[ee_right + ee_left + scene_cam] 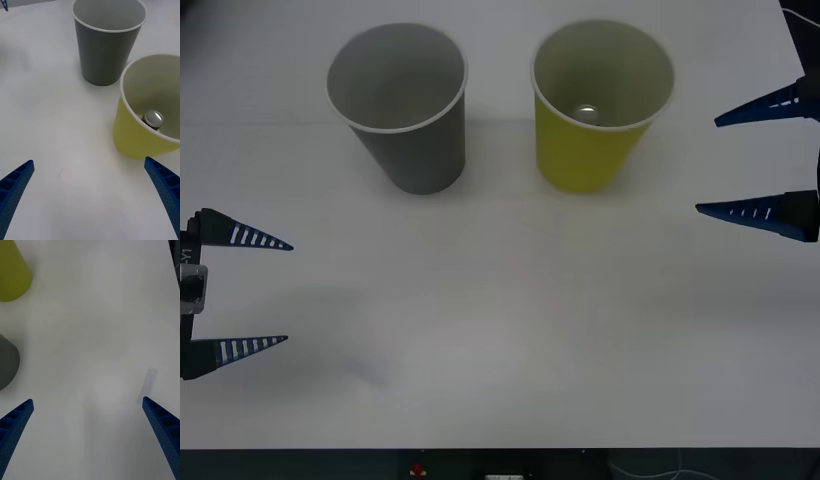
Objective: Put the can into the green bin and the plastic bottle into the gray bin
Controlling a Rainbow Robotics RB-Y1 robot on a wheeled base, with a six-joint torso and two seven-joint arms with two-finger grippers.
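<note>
Can (153, 118) body mostly hidden inside green bin (135, 140) (seemingly upright)

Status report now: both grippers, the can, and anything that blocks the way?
Left gripper open, empty, at table's left edge. Right gripper open, empty, beside green bin. Can upright inside green bin. Nothing blocking.

The can (586, 113) sits inside the green bin (595, 150).

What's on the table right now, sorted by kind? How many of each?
Paper cups: 2, the gray bin and the green bin, standing apart.
Drink cans: 1, the can, inside the green bin.
Robot tools: 2, the left tool and the right tool, both open and holding nothing.
Total: 5.
</note>
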